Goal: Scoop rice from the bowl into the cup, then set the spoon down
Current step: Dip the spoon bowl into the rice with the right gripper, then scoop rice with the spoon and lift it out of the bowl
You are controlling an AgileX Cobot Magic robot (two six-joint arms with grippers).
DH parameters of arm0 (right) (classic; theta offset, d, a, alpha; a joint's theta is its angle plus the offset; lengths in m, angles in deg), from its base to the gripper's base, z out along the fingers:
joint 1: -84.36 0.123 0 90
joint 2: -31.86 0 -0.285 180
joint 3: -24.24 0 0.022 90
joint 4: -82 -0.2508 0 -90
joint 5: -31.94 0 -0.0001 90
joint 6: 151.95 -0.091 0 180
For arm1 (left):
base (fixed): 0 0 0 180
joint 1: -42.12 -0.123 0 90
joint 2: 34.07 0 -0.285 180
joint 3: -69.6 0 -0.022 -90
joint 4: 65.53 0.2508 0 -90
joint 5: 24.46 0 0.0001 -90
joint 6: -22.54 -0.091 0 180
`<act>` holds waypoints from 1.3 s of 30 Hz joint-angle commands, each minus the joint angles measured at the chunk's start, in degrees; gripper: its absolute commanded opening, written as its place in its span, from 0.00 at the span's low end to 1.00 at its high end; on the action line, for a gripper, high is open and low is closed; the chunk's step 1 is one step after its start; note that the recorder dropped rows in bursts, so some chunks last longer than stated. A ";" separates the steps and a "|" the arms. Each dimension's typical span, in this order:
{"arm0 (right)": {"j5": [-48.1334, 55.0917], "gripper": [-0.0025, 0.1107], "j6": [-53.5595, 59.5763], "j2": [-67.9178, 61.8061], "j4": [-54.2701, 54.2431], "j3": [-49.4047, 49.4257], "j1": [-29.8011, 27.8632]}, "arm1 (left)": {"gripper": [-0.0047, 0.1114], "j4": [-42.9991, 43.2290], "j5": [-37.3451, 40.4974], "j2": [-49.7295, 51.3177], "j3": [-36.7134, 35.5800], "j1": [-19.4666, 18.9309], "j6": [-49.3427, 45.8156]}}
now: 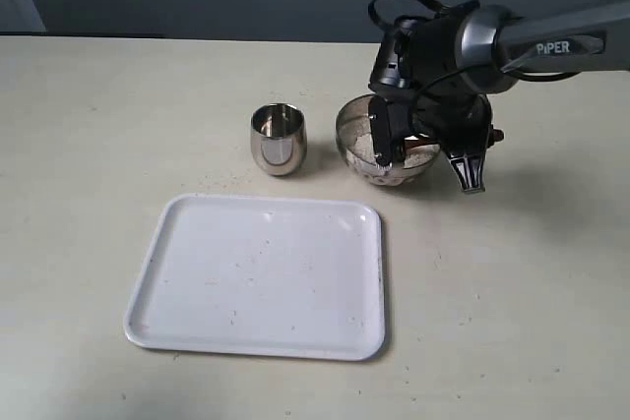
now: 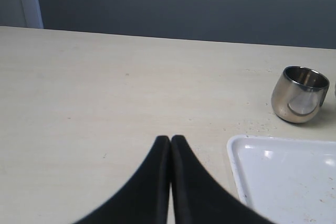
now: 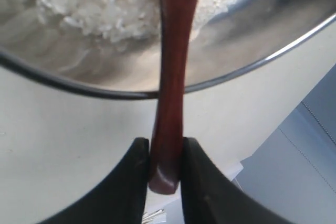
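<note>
The steel bowl holds white rice and stands right of the steel cup. My right gripper hangs at the bowl's right side, shut on the end of the spoon's handle. In the right wrist view the reddish-brown spoon runs from between the fingertips of that gripper over the bowl's rim into the rice; the spoon's oval end is out of sight. My left gripper is shut on nothing, high over bare table, well left of the cup.
A white tray lies flat in front of the cup and bowl, with a few stray grains on it; its corner is below and to the right of the left gripper. The table is pale beige, with a dark wall behind it.
</note>
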 commanded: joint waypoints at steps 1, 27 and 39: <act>0.14 0.02 0.42 0.85 -1.03 -0.51 -0.33 | 0.04 -0.06 -0.41 -0.03 0.23 0.16 0.05; 0.15 0.02 3.36 0.85 -14.30 -5.64 -6.49 | 0.04 -0.06 -0.41 -0.03 0.23 0.16 0.05; 5.40 0.02 3.40 1.21 -14.84 -5.64 -6.50 | 0.04 -0.06 -0.41 -0.03 0.23 0.16 0.05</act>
